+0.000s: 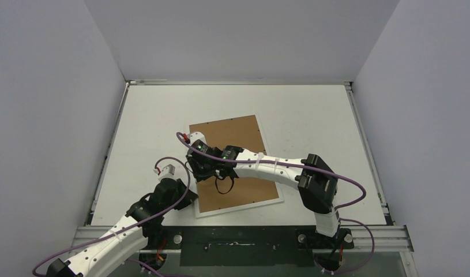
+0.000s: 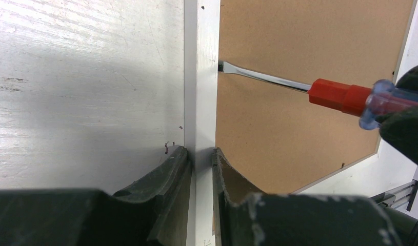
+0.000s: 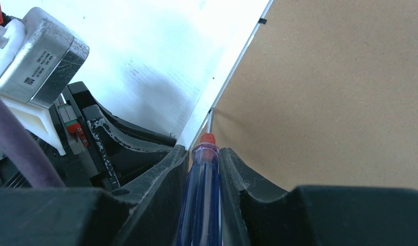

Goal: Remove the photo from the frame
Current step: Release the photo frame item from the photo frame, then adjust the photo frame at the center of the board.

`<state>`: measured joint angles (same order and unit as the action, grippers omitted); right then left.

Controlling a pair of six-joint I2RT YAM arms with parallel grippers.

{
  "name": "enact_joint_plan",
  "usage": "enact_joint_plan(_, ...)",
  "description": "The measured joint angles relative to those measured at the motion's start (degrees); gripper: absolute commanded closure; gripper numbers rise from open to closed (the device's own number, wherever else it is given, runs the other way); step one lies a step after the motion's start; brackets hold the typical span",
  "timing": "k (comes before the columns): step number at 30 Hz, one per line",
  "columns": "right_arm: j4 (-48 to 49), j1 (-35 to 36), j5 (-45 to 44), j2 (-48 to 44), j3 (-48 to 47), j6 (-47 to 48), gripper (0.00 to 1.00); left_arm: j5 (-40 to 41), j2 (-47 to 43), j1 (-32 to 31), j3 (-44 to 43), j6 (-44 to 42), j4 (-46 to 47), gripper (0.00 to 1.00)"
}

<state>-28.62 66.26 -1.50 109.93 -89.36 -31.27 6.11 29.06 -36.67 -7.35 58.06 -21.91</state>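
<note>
The frame point(image 1: 232, 131) lies face down on the table with its brown fibreboard back up. The photo is hidden under that back. My left gripper point(image 1: 188, 196) is shut on the frame's white left border strip point(image 2: 201, 77) near its front corner; in the left wrist view point(image 2: 201, 154) the jaws pinch the strip from both sides. My right gripper point(image 1: 201, 167) is shut on the red-and-blue screwdriver point(image 3: 204, 189). The screwdriver point(image 2: 340, 96) lies low over the back point(image 2: 299, 41), its metal tip touching the inner edge of the left strip.
The white table point(image 1: 151, 115) is walled on three sides by grey panels. A metal rail point(image 1: 238, 236) runs along the near edge. The left arm's wrist camera box point(image 3: 37, 56) sits close beside the right gripper.
</note>
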Motion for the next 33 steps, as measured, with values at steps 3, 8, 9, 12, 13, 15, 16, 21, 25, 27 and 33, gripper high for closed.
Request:
enact_joint_plan(3, -0.4, 0.0, 0.0, -0.7, 0.0, 0.4, 1.0, 0.0, 0.1, 0.0, 0.0, 0.0, 0.0, 1.0)
enact_joint_plan(8, 2.7, 0.0, 2.8, -4.9, 1.2, -0.3, 1.0, -0.1, 0.6, 0.0, 0.0, 0.0, 0.5, 1.0)
enact_joint_plan(9, 3.3, -0.1, 3.1, -6.5, 1.6, -0.4, 1.0, -0.1, 0.8, 0.0, 0.0, -0.1, 0.7, 1.0)
enact_joint_plan(12, 3.5, -0.4, 2.7, -11.4, 2.8, -0.5, 1.0, -0.2, 1.9, 0.0, -0.2, -0.5, 1.6, 1.0)
enact_joint_plan(13, 3.5, -0.7, 2.1, -13.4, 3.6, -0.5, 1.0, -0.3, 2.5, 0.0, -0.4, -0.8, 1.8, 1.0)
enact_joint_plan(15, 3.6, -1.7, 0.8, -16.0, 5.4, -0.5, 1.0, -0.6, 3.9, 0.0, -1.0, -1.9, 2.2, 1.0)
enact_joint_plan(16, 3.7, -2.5, -0.1, -17.9, 7.2, -0.5, 1.0, -0.9, 4.8, 0.0, -1.2, -2.5, 2.8, 1.0)
enact_joint_plan(21, 4.1, -10.9, -0.9, -26.0, 20.2, -1.6, 1.0, -3.7, 10.2, 0.0, -2.1, -6.9, 7.5, 1.0)
enact_joint_plan(25, 4.1, -20.3, 0.5, -30.7, 30.3, -2.7, 1.0, -7.7, 16.5, 0.0, -3.6, -11.5, 12.2, 1.0)
enact_joint_plan(27, 4.1, -23.4, 2.1, -32.9, 33.3, -2.9, 1.0, -9.6, 19.5, 0.0, -4.6, -13.6, 14.1, 1.0)
enact_joint_plan(33, 4.9, -30.5, 8.0, -39.9, 37.5, -2.9, 1.0, -15.0, 27.5, 0.0, -7.4, -19.2, 19.2, 1.0)
